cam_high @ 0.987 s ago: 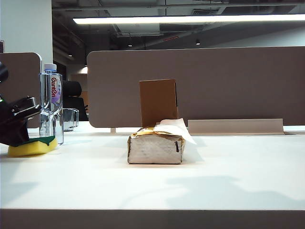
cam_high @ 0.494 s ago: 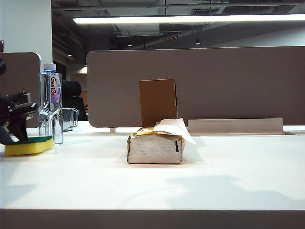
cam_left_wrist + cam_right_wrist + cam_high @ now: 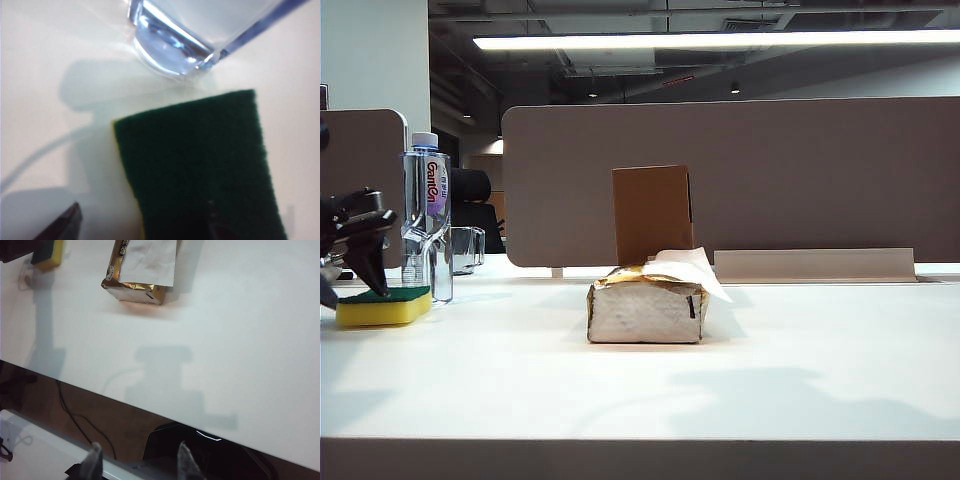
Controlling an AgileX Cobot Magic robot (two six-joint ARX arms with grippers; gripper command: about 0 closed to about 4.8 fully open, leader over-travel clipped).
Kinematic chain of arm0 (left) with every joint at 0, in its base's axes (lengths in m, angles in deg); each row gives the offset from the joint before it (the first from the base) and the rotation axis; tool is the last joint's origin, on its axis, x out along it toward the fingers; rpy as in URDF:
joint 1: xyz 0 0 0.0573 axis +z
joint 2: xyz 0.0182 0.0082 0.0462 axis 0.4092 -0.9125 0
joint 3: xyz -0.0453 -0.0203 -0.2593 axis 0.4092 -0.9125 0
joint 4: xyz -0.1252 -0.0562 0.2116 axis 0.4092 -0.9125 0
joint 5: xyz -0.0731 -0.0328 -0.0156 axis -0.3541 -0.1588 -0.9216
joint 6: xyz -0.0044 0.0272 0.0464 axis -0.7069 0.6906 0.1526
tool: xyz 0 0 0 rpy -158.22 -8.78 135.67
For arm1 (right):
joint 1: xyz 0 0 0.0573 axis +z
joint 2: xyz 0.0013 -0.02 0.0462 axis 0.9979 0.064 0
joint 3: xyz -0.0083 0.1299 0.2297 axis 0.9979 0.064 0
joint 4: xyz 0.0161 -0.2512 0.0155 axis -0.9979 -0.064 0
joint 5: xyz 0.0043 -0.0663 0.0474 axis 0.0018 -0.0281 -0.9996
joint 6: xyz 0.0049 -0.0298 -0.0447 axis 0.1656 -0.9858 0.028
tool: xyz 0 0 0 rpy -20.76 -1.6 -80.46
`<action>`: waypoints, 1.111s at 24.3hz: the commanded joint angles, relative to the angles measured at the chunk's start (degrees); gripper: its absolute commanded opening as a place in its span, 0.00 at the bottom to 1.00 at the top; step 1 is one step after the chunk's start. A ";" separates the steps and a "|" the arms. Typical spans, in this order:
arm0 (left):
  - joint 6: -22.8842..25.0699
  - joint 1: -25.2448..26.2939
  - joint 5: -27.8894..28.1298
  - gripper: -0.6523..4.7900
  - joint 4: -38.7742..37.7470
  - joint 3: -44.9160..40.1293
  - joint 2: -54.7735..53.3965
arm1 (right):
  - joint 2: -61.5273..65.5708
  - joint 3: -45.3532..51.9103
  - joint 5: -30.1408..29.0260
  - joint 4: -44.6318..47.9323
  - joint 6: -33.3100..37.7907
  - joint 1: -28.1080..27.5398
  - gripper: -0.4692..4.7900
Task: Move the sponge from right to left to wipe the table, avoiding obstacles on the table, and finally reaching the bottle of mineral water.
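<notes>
The sponge (image 3: 382, 305), yellow with a green top (image 3: 200, 170), lies flat on the white table (image 3: 770, 370) at the far left, right against the base of the bottle of mineral water (image 3: 427, 215) (image 3: 170, 45). My left gripper (image 3: 362, 272) (image 3: 142, 225) hangs open just above the sponge's left end, one finger over the green top and the other over bare table, holding nothing. The obstacles stand mid-table: the tissue pack (image 3: 648, 308) (image 3: 142, 270) and, behind it, the brown cardboard box (image 3: 652, 212). My right gripper (image 3: 138, 462) is open and empty, off the table's front edge and outside the exterior view.
A small glass mug (image 3: 467, 248) stands behind the bottle. Brown partition panels (image 3: 740, 180) close off the back of the table. The right wrist view shows the sponge's corner (image 3: 50, 252), a cable on the floor (image 3: 75, 415) and a dark chair (image 3: 210, 455) below the table edge.
My left gripper has opened and let go of the sponge, lifting a little off it. The sponge, pressed down before, now lies flat by the bottle. The right arm has not moved.
</notes>
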 commanded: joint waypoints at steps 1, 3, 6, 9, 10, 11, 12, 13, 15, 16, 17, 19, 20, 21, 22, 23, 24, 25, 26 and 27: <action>0.02 0.02 -0.15 0.70 0.20 0.13 2.73 | -0.17 -0.22 -0.11 0.17 0.07 0.07 0.47; 0.04 0.04 0.15 0.70 0.79 0.13 4.83 | -0.17 -0.22 -0.11 0.17 0.07 0.07 0.47; 0.02 0.02 0.09 0.70 1.40 0.13 8.66 | -0.20 -0.22 -0.13 0.17 0.07 0.07 0.47; 0.04 0.02 -0.02 0.70 0.37 0.13 13.35 | -0.17 -0.22 -0.02 0.31 0.04 0.07 0.47; 0.04 0.02 -0.04 0.70 0.07 0.11 15.93 | -0.20 -0.22 0.07 0.79 0.02 0.07 0.47; 0.04 0.02 -0.11 0.70 -0.07 0.11 17.64 | -0.20 -0.22 0.07 1.18 0.02 0.04 0.47; 0.04 0.02 -1.07 0.70 -0.44 0.11 21.03 | -0.20 -0.22 0.07 2.03 0.00 0.04 0.47; 0.02 0.02 -1.79 0.70 -0.50 0.11 22.60 | -0.24 -0.22 0.09 2.60 0.00 0.04 0.47; -0.02 0.02 -3.93 0.69 -0.52 0.11 28.15 | -0.33 -0.22 0.13 4.13 -0.02 0.04 0.47; -0.33 0.02 -4.50 0.69 -0.55 0.11 31.36 | -0.57 -0.22 0.59 5.18 -0.07 0.04 0.47; -0.87 0.00 -5.03 0.69 -0.57 0.11 32.92 | -0.59 -0.22 1.29 5.92 -0.11 0.04 0.47; -2.80 -0.04 -6.97 0.69 -0.55 0.07 37.68 | -0.94 -0.22 3.08 8.09 -0.28 0.02 0.47; -3.82 -0.07 -7.48 0.69 -0.79 0.04 39.76 | -1.09 -0.22 3.82 9.38 -0.31 0.00 0.47; -4.15 -0.07 -7.82 0.69 -1.18 0.02 41.13 | -1.42 -0.22 4.15 10.19 -0.31 -0.02 0.47; -4.31 -0.07 -7.76 0.69 -2.43 0.02 43.47 | -1.64 -0.22 4.31 11.78 -0.31 -0.02 0.47; -4.31 -0.07 -7.78 0.69 -2.97 0.02 44.44 | -1.68 -0.22 4.39 12.52 -0.31 -0.02 0.47; -4.35 -0.07 -7.78 0.69 -3.54 0.02 45.31 | -1.70 -0.22 4.42 13.25 -0.31 -0.02 0.47; -4.31 -0.07 -7.78 0.69 -5.01 0.02 47.67 | -2.27 -0.22 5.25 14.62 -0.55 -0.04 0.47; -4.31 -0.07 -7.76 0.69 -5.86 0.02 49.16 | -2.32 -0.22 6.60 15.72 -1.55 -0.07 0.47; -4.31 -0.07 -7.76 0.69 -6.54 0.02 50.12 | -2.43 -0.24 7.45 16.15 -1.73 -0.07 0.47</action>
